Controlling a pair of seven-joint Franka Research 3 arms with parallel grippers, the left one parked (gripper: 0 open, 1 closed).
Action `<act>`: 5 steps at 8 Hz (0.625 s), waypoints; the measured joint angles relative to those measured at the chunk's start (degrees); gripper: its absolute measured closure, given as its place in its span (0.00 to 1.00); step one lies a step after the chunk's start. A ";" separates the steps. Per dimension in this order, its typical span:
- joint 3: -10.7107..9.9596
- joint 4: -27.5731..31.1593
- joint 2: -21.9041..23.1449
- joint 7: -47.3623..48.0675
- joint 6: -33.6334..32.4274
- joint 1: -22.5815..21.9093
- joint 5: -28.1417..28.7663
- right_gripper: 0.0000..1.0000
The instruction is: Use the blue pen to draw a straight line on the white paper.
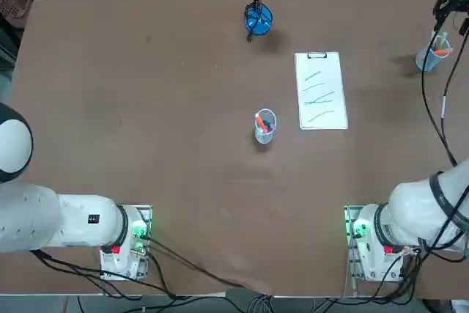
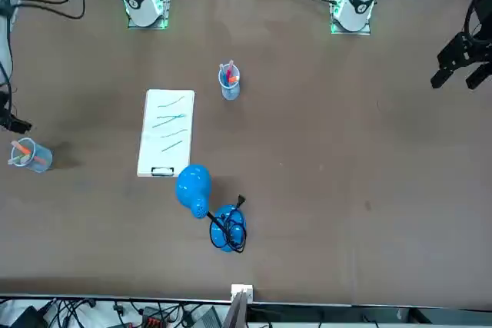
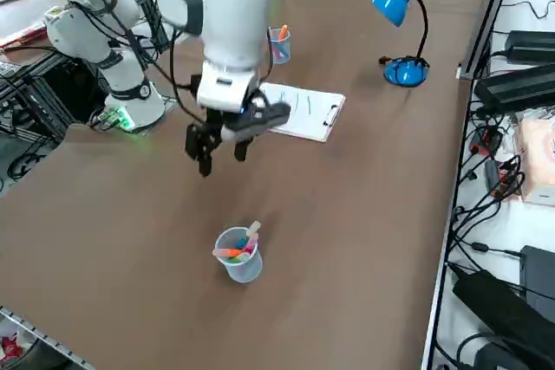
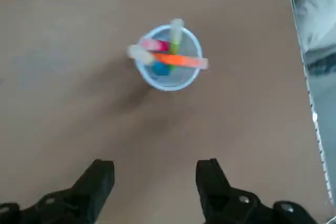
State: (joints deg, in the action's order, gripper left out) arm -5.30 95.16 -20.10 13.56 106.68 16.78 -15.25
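- Up high over the brown table (image 3: 364, 214), the right gripper (image 3: 221, 155) hangs with its two black fingers (image 4: 97, 182) spread wide apart and nothing between them.
- Only the right wrist view looks straight down into the clear cup (image 4: 168, 59) near the table's right edge. It shows an orange pen, a pink one, pale sticks and a bit of blue at the bottom.
- Whether that blue bit is the blue pen, I cannot tell, so I cannot say which way it points.
- The right side view shows the same cup (image 3: 238, 255) just below the gripper, not touching it.
- The top view shows a second cup of pens (image 1: 264, 126) in the middle of the table, just beside the white paper (image 1: 320, 90).
- The paper's long side runs away from the robot, with the metal clip (image 1: 317, 55) at the far end and slanted green lines on it.
- A blue lamp (image 2: 207, 205) stands past the clip end.
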 joint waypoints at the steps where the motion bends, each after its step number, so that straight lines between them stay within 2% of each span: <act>1: 0.00 -1.66 -2.27 1.18 0.53 1.38 0.82 0.08; 4: 0.06 -11.11 -10.63 3.10 0.64 2.34 2.63 0.16; 5: 0.22 -13.68 -13.05 4.23 0.66 2.33 4.02 0.15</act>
State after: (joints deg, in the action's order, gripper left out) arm -5.08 81.49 -33.15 17.79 107.34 19.12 -11.23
